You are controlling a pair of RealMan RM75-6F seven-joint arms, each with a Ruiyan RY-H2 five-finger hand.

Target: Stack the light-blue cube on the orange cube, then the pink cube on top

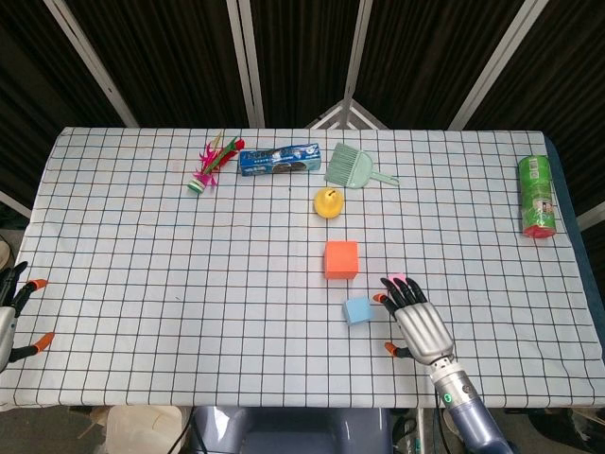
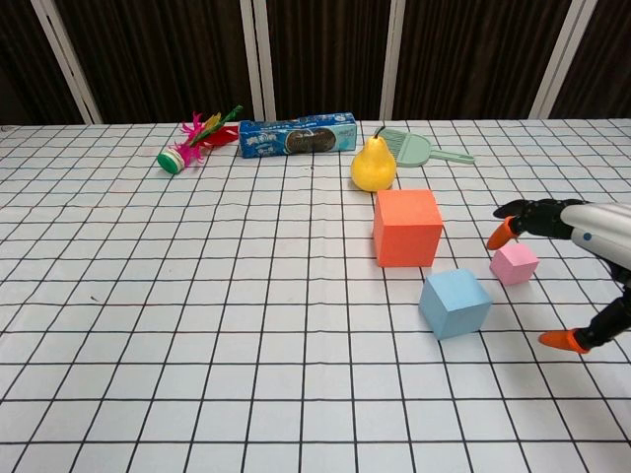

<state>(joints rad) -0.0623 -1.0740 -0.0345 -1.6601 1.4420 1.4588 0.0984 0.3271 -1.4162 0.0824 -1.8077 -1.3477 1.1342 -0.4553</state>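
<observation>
R hand open, empty, fingers spread above pink cube; blue cube at its 9 o'clock, orange cube at 11. L hand open, empty.

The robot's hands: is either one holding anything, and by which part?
Nothing is held. The right hand hovers open above the pink cube, fingers spread. The left hand is open at the table's edge.

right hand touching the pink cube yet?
Apart. Chest view shows the right hand above the pink cube, with tablecloth visible between the orange fingertips and the cube.
</observation>
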